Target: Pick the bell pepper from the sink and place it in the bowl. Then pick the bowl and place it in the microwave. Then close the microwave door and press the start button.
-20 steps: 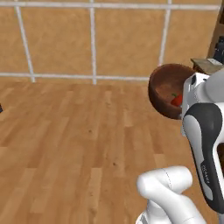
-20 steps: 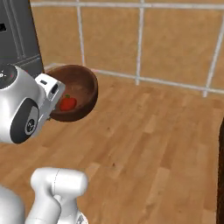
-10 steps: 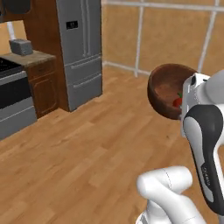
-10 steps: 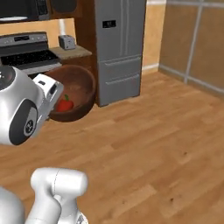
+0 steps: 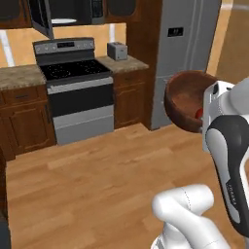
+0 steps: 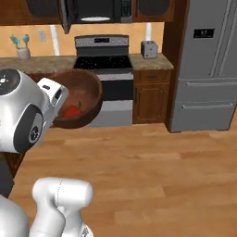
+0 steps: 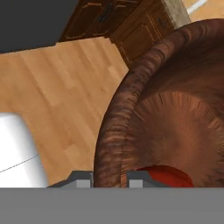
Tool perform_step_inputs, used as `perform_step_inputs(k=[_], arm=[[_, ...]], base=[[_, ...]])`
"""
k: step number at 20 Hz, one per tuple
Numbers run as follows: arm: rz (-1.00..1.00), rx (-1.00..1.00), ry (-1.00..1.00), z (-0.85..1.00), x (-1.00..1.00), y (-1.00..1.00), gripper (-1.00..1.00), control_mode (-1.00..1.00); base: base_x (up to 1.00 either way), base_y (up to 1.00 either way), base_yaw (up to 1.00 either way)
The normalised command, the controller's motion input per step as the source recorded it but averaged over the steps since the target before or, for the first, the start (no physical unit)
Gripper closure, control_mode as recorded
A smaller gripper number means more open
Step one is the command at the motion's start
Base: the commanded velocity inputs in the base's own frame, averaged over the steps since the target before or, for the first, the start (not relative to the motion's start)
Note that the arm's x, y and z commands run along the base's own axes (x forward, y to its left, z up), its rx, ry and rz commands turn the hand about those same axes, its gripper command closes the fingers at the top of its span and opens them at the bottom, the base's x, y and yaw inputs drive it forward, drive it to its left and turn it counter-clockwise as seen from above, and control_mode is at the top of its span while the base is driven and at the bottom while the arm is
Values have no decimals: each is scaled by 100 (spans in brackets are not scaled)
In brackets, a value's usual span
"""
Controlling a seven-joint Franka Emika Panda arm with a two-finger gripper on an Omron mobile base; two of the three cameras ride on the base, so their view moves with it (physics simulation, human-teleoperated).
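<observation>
My gripper [image 7: 109, 180] is shut on the rim of the dark reddish-brown bowl [image 7: 175, 118], one fingertip inside and one outside. The bowl [image 5: 187, 99] hangs tilted in the air beside my wrist, high over the floor. The red bell pepper [image 6: 71, 111] lies inside the bowl [image 6: 81, 97] against its lower wall. Straight ahead, above the stove, the black microwave [image 5: 73, 9] stands with its door [image 5: 40, 17] swung out to the left, and its white turntable plate [image 6: 95, 19] shows inside. The sink is out of view.
A steel stove with oven [image 5: 73, 92] stands below the microwave, between wooden cabinets with stone counters. A toaster [image 5: 116, 50] sits on the counter right of it. A tall grey fridge [image 6: 206, 65] rises at the right. Wooden floor [image 6: 152, 176] stretches between me and the stove.
The whole picture has swung from a tiled wall past the fridge to the stove and microwave, so the base has turned. The bowl with the pepper stays in my gripper.
</observation>
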Motion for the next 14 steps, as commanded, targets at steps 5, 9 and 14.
perform_step_inputs(k=[5,9,14], arm=[[0,0,0,0,0,0,100,100],[0,0,0,0,0,0,100,100],[0,0,0,0,0,0,100,100]], base=[[100,-38,64],[100,-88,47],[100,-98,43]])
